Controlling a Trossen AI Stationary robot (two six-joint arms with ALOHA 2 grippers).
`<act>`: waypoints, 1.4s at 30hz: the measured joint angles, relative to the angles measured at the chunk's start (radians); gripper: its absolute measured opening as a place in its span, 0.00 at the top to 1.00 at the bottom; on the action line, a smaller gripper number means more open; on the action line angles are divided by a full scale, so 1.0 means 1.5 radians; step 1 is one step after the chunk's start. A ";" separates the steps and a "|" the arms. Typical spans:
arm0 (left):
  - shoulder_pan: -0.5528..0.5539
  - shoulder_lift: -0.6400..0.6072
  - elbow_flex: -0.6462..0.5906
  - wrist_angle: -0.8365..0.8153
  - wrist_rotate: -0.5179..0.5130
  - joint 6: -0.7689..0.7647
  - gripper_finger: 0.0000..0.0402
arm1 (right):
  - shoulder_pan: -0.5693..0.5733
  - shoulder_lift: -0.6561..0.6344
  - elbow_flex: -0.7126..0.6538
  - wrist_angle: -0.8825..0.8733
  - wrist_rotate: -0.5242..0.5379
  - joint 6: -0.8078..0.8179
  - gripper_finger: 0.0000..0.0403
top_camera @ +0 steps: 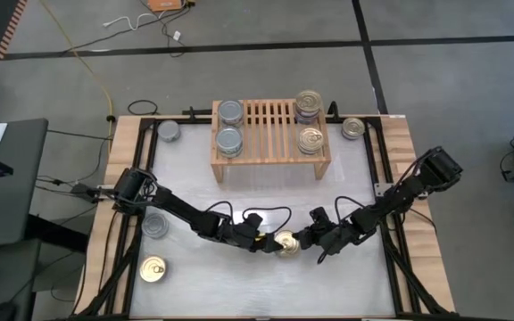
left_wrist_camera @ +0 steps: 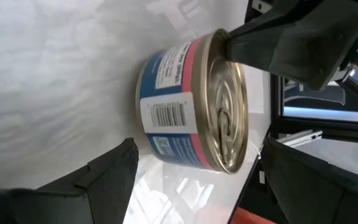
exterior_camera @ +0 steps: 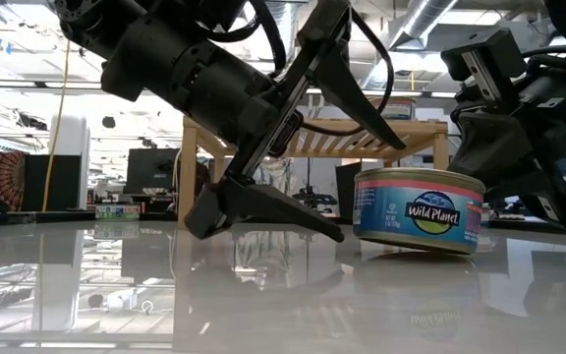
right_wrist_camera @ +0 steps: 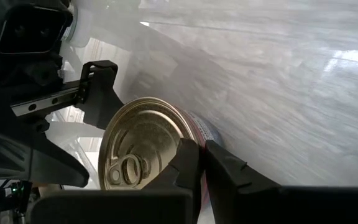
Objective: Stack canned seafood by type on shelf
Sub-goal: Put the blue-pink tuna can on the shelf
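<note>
A gold-topped can with a blue and pink label stands tilted on the table near its front edge, roughly midway across. The left gripper lies low beside it with its fingers spread wide, one on each side of the can and neither touching it. The right gripper meets the can from the other side; its fingers are pressed close together against the can's rim, though whether they actually pinch it cannot be told.

Bare tabletop lies open between the arms and the shelf. Two more cans sit near the left front corner, close to the table's edge.

At the back, the shelf carries two silver-topped cans on its left end and gold-topped cans on its right. One loose can sits left of it, another right.

Beyond the table the room shows a grey floor with trailing cables.
</note>
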 joint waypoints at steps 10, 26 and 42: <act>-0.001 0.000 0.000 0.000 -0.015 -0.023 0.19 | 0.000 0.000 0.000 0.000 0.000 0.000 0.88; -0.006 0.000 0.000 0.000 -0.033 -0.035 0.19 | 0.000 0.000 0.000 0.001 0.000 -0.002 0.88; -0.006 0.000 0.000 0.001 -0.036 -0.033 0.19 | 0.000 0.001 -0.001 -0.002 -0.002 -0.002 0.93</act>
